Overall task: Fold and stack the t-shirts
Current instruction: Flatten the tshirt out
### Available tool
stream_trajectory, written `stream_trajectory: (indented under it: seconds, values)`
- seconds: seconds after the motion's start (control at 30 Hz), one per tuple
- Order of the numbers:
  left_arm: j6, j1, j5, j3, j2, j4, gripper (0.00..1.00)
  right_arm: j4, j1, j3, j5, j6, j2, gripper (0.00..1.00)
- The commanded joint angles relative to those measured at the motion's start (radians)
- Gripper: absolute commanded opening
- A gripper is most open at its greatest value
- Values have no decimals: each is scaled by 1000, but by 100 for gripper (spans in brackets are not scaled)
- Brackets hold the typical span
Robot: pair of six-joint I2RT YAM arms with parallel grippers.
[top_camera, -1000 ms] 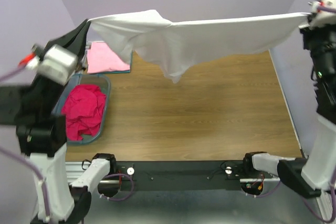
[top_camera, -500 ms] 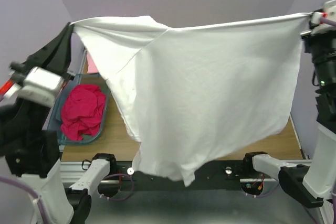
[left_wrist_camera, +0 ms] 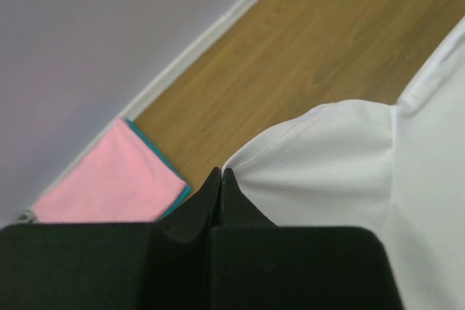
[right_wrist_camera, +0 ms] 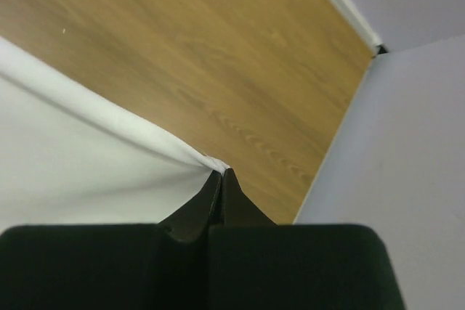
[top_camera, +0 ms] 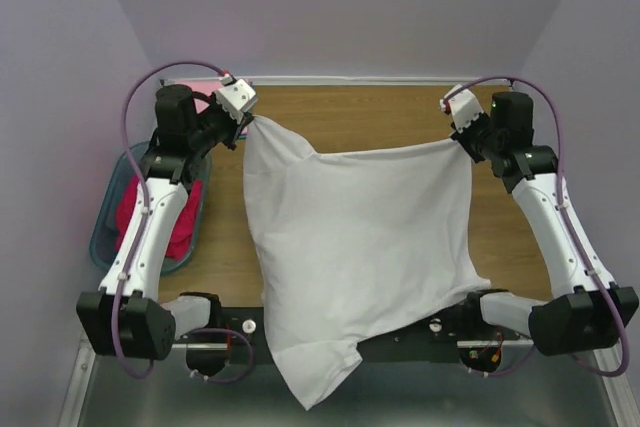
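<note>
The white t-shirt (top_camera: 355, 247) hangs from both grippers over the wooden table, its near end hanging over the front edge past the arm bases. My left gripper (top_camera: 248, 123) is shut on its far left corner (left_wrist_camera: 240, 161), held above the table. My right gripper (top_camera: 460, 133) is shut on the far right corner (right_wrist_camera: 214, 163). The magenta-red t-shirt (top_camera: 132, 209) is bunched in the basket at the left. A folded light pink t-shirt (left_wrist_camera: 109, 179) lies at the far left by the wall, seen in the left wrist view; the left arm partly hides it in the top view.
The teal plastic basket (top_camera: 103, 232) stands at the table's left edge under my left arm. Lavender walls close in the table on the left, back and right. Bare wood (top_camera: 350, 117) shows beyond the white shirt and along its right side (top_camera: 510, 237).
Both grippers have come down from high up but are still above the table at the back, and the white shirt that hung stretched in the air now hangs lower over the table.
</note>
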State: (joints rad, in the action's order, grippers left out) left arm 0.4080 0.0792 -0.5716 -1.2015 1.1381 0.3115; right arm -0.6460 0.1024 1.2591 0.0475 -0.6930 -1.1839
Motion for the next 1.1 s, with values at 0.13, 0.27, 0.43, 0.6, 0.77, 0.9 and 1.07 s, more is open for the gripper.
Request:
stream_trajectory:
  seconds: [0.13,0.27,0.43,0.6,0.77,0.9,1.07]
  values:
    - [3,54,50,-26,322,-150,0,221,-6,-115,35,-22,-219,1]
    - [-9,59,67,-113,474,-166,0,270,-6,-121,0,-27,-330,1]
    - [-9,70,65,-286,666,-178,0,341,-6,-98,-41,-10,-453,1]
    - [-26,77,76,-504,824,-195,0,388,-6,2,-129,26,-583,0]
    - [-49,79,76,-716,1015,-169,1,414,-6,118,-222,55,-729,1]
    - [-77,77,192,-924,1141,-129,41,405,-6,236,-293,121,-819,29]
    - [-31,65,171,-930,1067,17,64,315,-9,238,-270,128,-740,78]
